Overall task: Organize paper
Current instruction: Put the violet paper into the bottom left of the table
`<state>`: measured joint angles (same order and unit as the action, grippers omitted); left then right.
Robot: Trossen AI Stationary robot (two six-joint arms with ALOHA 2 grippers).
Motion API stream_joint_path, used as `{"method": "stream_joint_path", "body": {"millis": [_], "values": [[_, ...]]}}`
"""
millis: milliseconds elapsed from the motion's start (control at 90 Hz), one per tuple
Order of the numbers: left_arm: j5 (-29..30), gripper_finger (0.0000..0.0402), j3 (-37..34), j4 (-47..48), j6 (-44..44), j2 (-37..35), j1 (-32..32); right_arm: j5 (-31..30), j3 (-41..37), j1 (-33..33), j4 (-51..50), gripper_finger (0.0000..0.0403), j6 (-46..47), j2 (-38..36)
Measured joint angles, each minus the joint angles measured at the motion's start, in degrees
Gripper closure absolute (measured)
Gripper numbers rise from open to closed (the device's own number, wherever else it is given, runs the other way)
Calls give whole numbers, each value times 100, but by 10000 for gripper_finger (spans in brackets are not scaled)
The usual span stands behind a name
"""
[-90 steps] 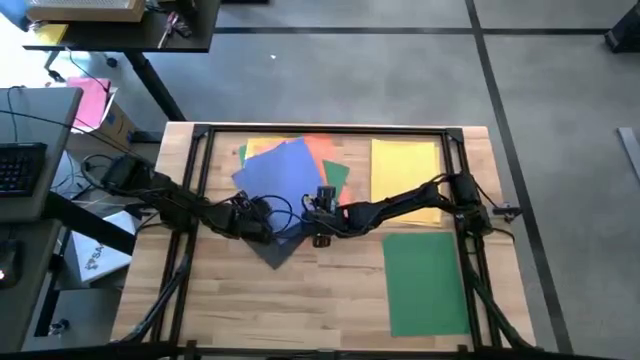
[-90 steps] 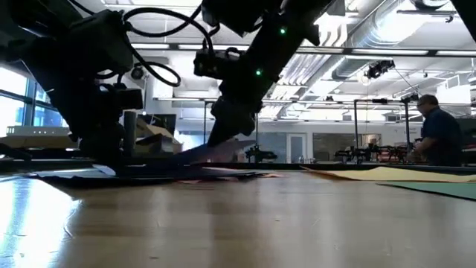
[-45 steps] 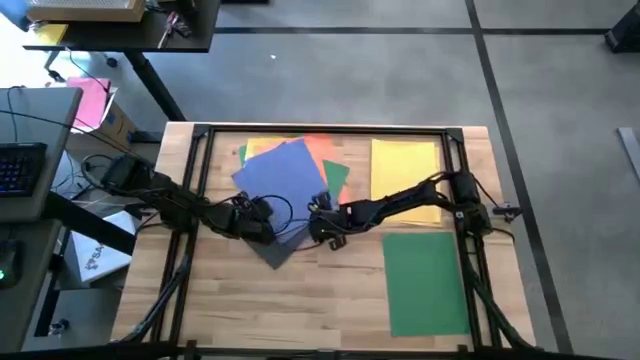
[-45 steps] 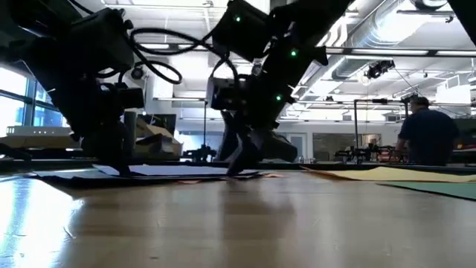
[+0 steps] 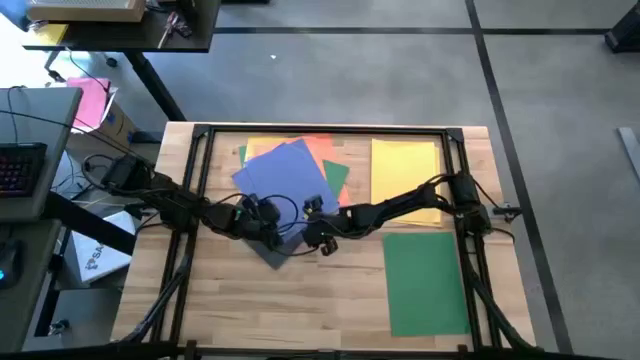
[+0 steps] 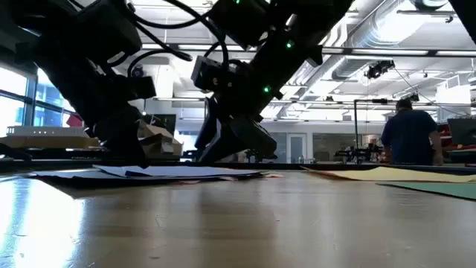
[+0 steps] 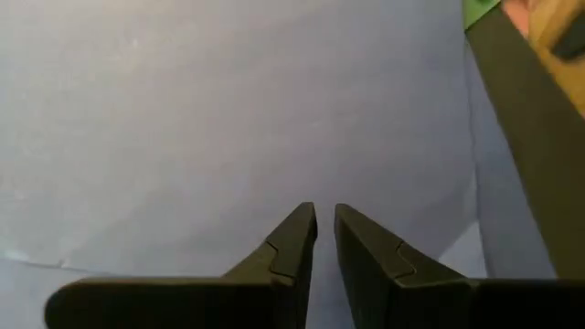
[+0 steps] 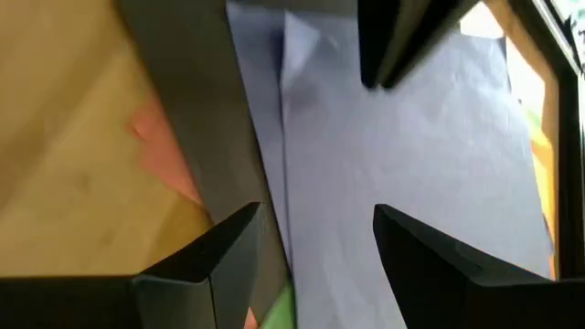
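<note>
The paper is a loose pile at the table's middle left. A blue sheet (image 5: 285, 175) lies on top, over yellow (image 5: 262, 147), orange (image 5: 322, 150) and green (image 5: 337, 175) sheets. A dark grey sheet (image 5: 272, 252) sticks out at the near side. My left gripper (image 5: 268, 222) is shut, tips down on the blue sheet (image 7: 228, 110). My right gripper (image 5: 312, 235) stands open just right of it, over the pile's near right edge. Its fingers (image 8: 219, 251) straddle the blue and dark grey (image 8: 183, 91) sheets without touching them. My left gripper presses its shut fingertips (image 7: 302, 224) down on the blue sheet's near part (image 7: 315, 183). It comes from above, slanting in from the table's left. The sheet lies flat on the pile under the tips.
A single yellow sheet (image 5: 405, 170) lies at the far right and a green sheet (image 5: 425, 280) at the near right. A black frame (image 5: 325, 130) runs round the table top. A desk with a keyboard (image 5: 20, 165) stands off the left. A person (image 6: 405, 134) is far behind.
My right gripper has moved toward the table's near edge and a little left, from over the blue sheet to the pile's near right edge. My left gripper has shifted slightly toward the right on the blue sheet.
</note>
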<state>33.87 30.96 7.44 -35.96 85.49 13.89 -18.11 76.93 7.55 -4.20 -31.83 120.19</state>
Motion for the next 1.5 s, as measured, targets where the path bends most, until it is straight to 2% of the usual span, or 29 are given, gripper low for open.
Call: {"method": "stream_joint_path", "body": {"millis": [167,289,356,433,544,633,856,1022,1189,1300,1500], "values": [[23,367,2,282,-88,-159,-97,109,1,-13,443,206,367,136],[159,384,3,935,-491,-209,-556,267,1,-44,895,206,492,385],[37,396,2,1238,-580,-159,-896,271,1,-44,1195,206,499,547],[-261,399,-26,1133,-485,-64,-1260,269,27,-41,1421,206,624,716],[-667,400,-201,483,-177,42,-1513,263,168,-37,1464,206,824,796],[-998,401,-351,-73,-147,57,-1494,246,210,-40,1450,206,902,799],[-1311,401,-409,-500,-234,74,-1311,239,220,-40,1304,206,915,794],[-1351,401,-411,-527,-256,77,-1300,906,220,-29,1236,206,889,790],[-1344,401,-420,-560,-283,81,-1298,1013,220,58,1238,206,762,787],[-1344,401,-421,-598,-297,85,-1298,948,220,81,1262,206,742,787],[-1388,401,-424,-685,-529,85,-1281,485,220,59,1267,206,904,796]]}}
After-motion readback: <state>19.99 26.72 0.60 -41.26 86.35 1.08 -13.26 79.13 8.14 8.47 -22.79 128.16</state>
